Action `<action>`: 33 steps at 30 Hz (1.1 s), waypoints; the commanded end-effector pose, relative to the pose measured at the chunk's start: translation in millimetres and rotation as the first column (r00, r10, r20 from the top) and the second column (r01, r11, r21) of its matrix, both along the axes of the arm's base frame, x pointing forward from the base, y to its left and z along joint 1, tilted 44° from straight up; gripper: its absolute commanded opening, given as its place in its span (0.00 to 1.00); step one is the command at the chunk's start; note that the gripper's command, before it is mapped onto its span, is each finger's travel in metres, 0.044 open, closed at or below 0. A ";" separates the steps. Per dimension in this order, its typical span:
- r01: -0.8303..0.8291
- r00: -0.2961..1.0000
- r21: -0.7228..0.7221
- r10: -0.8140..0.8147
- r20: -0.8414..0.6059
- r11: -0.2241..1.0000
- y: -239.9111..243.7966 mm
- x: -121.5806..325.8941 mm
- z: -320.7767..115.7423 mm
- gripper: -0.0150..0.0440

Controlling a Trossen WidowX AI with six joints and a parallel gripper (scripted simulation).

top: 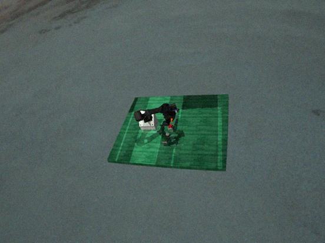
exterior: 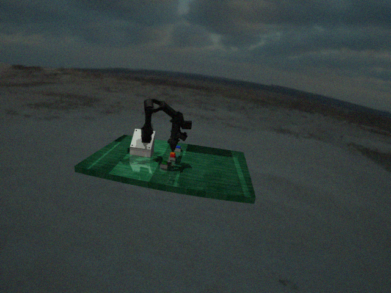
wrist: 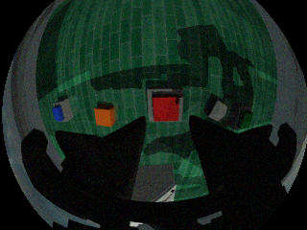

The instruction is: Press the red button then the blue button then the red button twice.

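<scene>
The red button (top: 170, 126) (exterior: 172, 155) (wrist: 165, 109) sits on a grey base, in the middle of the wrist view. The blue button (top: 175, 110) (exterior: 178, 147) (wrist: 58, 113) is at the far left of the wrist view, on its own grey base. My gripper (top: 166, 123) (exterior: 172, 149) (wrist: 168, 121) points down and is partly open, with nothing held between its fingers. It hangs above the mat close to the red button, whose cap shows just past the gap between the fingertips in the wrist view. Whether a finger touches the cap cannot be told.
An orange block (top: 172, 120) (wrist: 105, 116) stands between the red and blue buttons. A grey block (top: 167, 134) (wrist: 219, 110) and the green button (exterior: 164, 163) (wrist: 246, 119) are on the other side of the red button. The white arm base (top: 147, 125) (exterior: 142, 152) stands on the green mat (top: 202, 145) (exterior: 214, 179).
</scene>
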State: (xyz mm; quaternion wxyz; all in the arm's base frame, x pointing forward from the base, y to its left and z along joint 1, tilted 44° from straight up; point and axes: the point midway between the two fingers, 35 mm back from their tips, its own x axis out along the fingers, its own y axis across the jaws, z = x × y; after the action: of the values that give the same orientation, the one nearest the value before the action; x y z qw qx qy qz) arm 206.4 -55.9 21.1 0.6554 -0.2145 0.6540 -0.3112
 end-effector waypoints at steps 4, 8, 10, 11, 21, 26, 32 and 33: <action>-0.006 1.000 -0.007 0.006 -0.007 1.000 -3.1 -1.1 -3.2 0.29; -0.006 1.000 -0.007 0.006 -0.007 1.000 -3.1 -1.1 -3.2 0.29; -0.006 1.000 -0.007 0.006 -0.007 1.000 -3.1 -1.1 -3.2 0.29; -0.006 1.000 -0.007 0.006 -0.007 1.000 -3.1 -1.1 -3.2 0.29; -0.006 1.000 -0.006 0.006 -0.007 1.000 -11.2 -1.1 -12.1 0.29; -0.006 1.000 -0.006 0.006 -0.007 1.000 -16.8 -1.5 -17.7 0.29; -0.006 1.000 -0.007 0.006 -0.007 1.000 -23.5 -2.4 -24.2 0.29; -0.006 1.000 -0.008 0.006 -0.007 1.000 -24.6 -2.6 -25.3 0.29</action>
State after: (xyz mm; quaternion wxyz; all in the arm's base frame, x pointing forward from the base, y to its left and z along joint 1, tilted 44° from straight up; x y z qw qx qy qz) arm 206.1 -75.8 1.2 0.6578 -0.2144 0.6515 -0.3113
